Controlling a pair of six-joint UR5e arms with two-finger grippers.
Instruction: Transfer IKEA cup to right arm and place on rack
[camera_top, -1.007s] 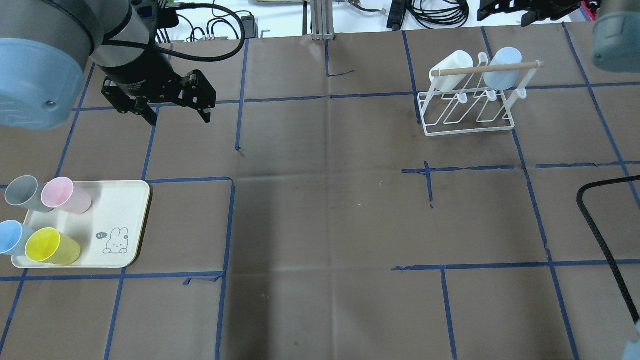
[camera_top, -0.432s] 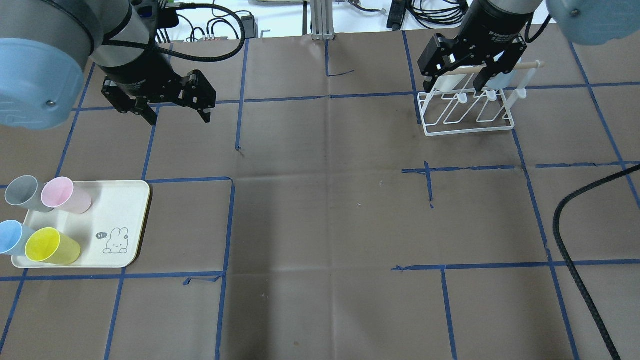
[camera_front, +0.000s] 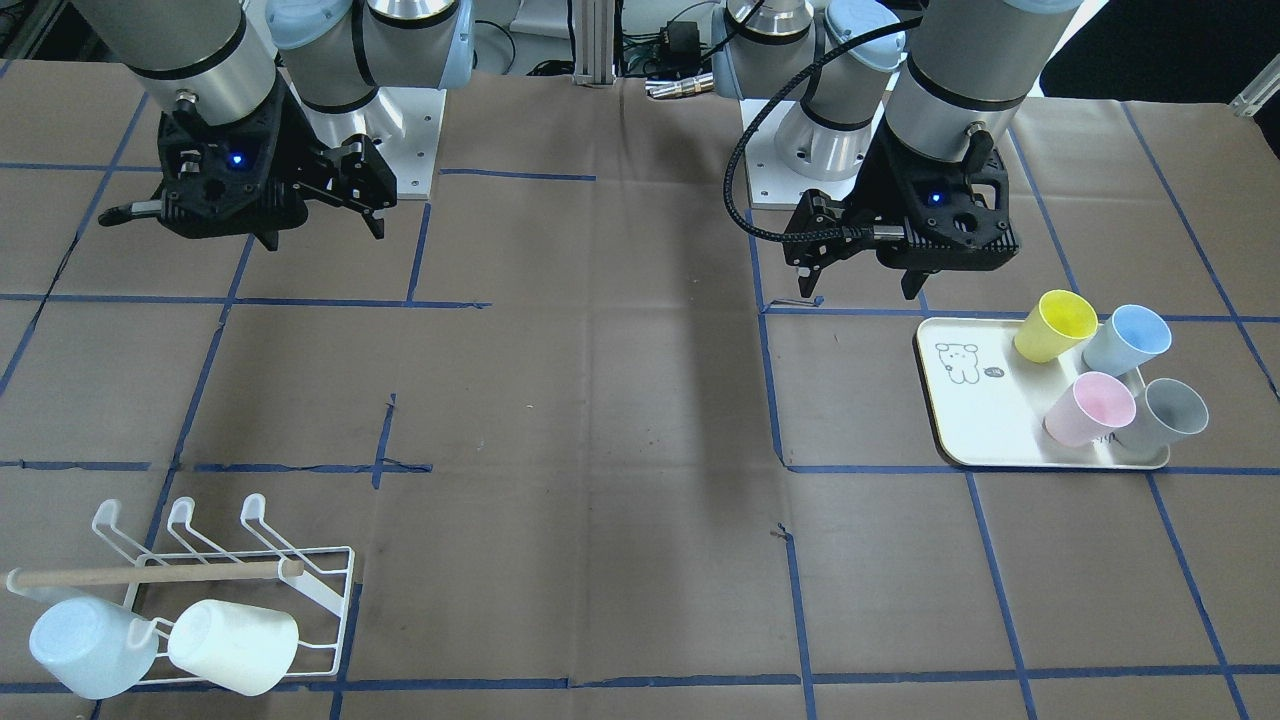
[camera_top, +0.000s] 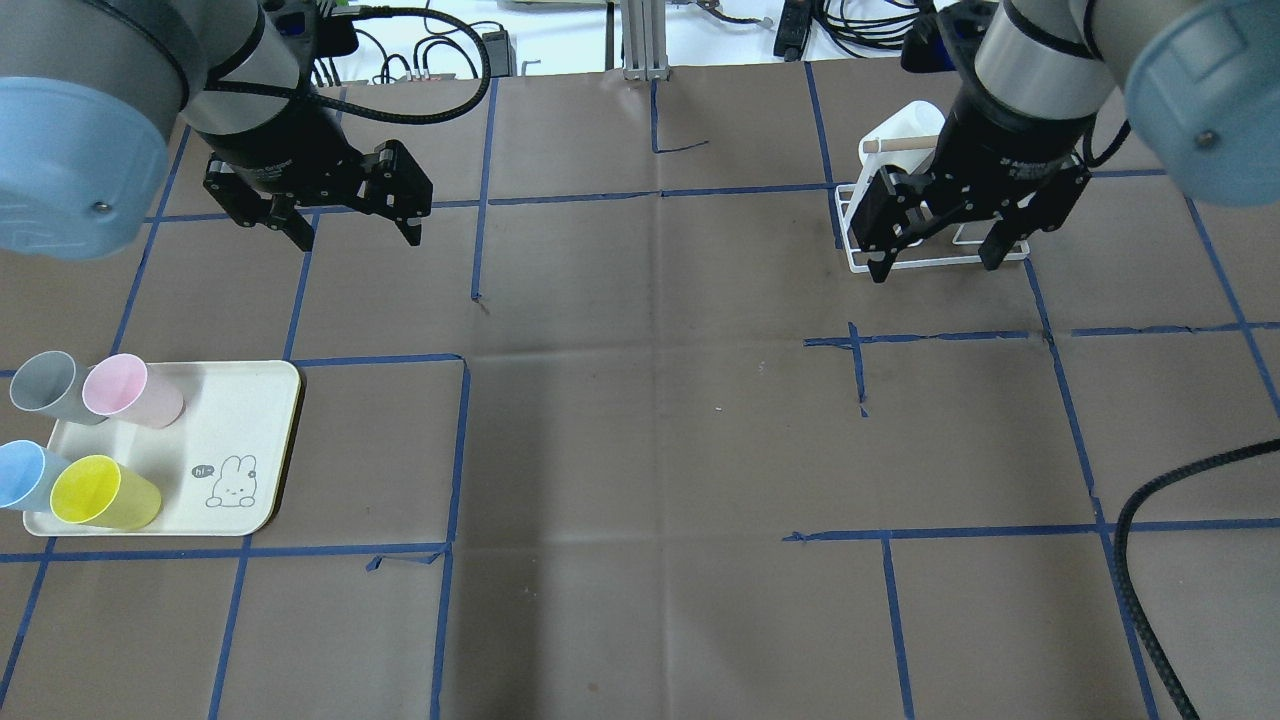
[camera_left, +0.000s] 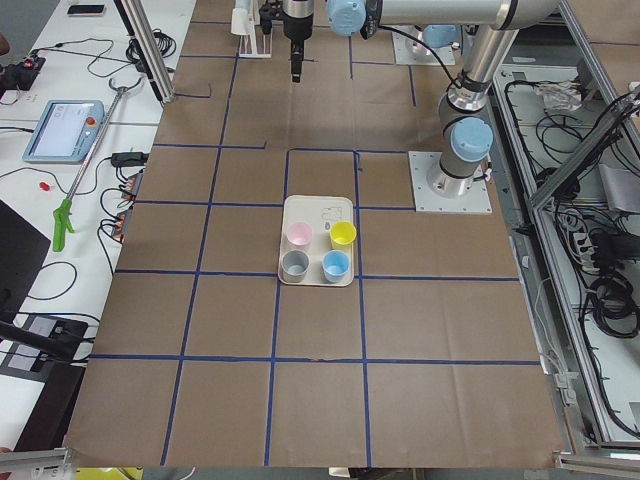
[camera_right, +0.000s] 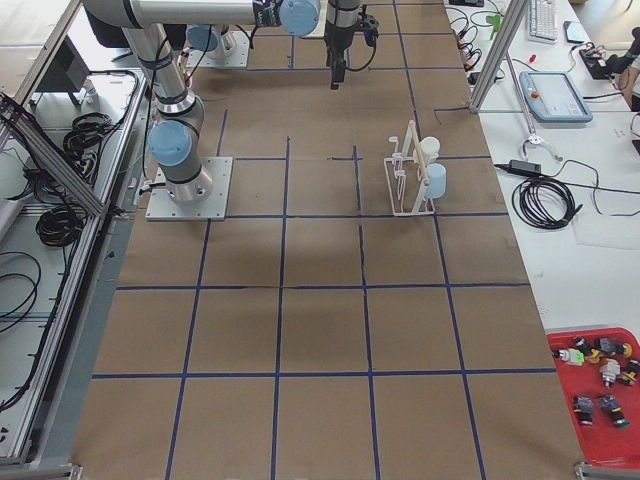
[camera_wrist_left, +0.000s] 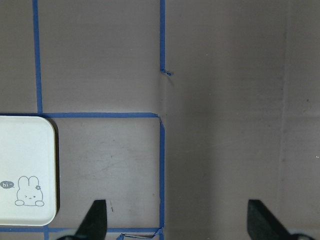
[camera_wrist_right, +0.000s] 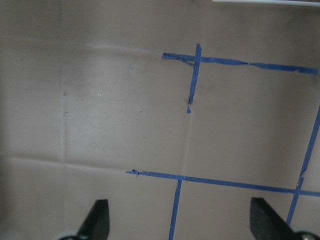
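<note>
Four IKEA cups stand on a cream tray (camera_top: 235, 420) at the front left: grey (camera_top: 45, 385), pink (camera_top: 130, 390), blue (camera_top: 25, 475) and yellow (camera_top: 100, 492). My left gripper (camera_top: 358, 235) is open and empty, held above the table well behind the tray. The white wire rack (camera_front: 250, 560) holds a white cup (camera_front: 235, 645) and a pale blue cup (camera_front: 90, 650). My right gripper (camera_top: 938, 268) is open and empty, hovering over bare table and hiding most of the rack in the overhead view. The left wrist view shows the tray corner (camera_wrist_left: 25, 170) to the left of the open fingertips (camera_wrist_left: 95, 220).
Brown paper with blue tape lines covers the table (camera_top: 650, 420). A black cable (camera_top: 1150, 560) hangs at the front right. Aluminium posts and cables (camera_top: 640, 40) stand past the far edge. The right wrist view shows taped paper (camera_wrist_right: 190, 90) and the rack's white edge.
The right arm has swung in from the back right and come forward over bare table, gripper open throughout. The left arm and the cups have not moved.
</note>
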